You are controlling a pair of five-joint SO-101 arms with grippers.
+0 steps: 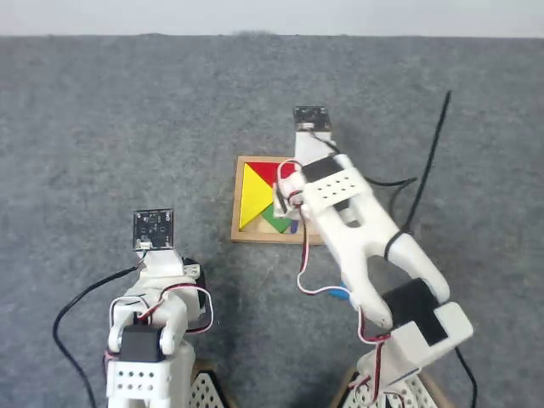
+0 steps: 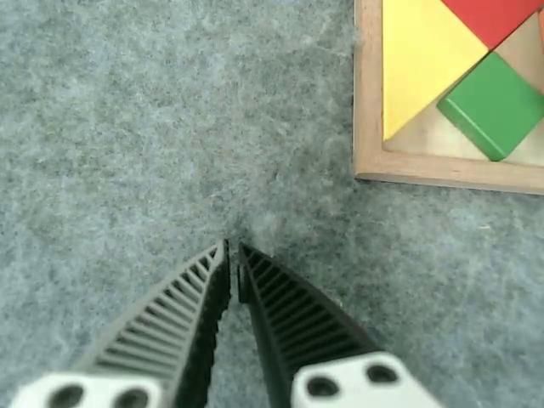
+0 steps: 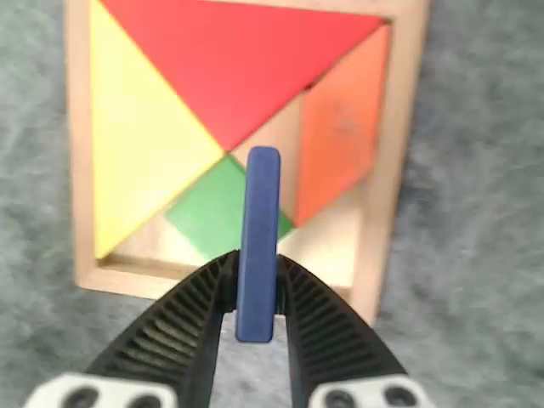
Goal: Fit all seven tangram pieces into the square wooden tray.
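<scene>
The right end effector clamps an upright blue piece, seemingly over the green piece in the tray. The left end effector hangs closed above the surface.

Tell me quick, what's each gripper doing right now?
Left gripper: closed, holding nothing.
Right gripper: closed on the blue piece.

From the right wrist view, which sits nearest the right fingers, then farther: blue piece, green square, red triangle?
1. Blue piece: clamped between the fingers.
2. Green square: just beyond, inside the tray.
3. Red triangle: along the tray's far side.
</scene>
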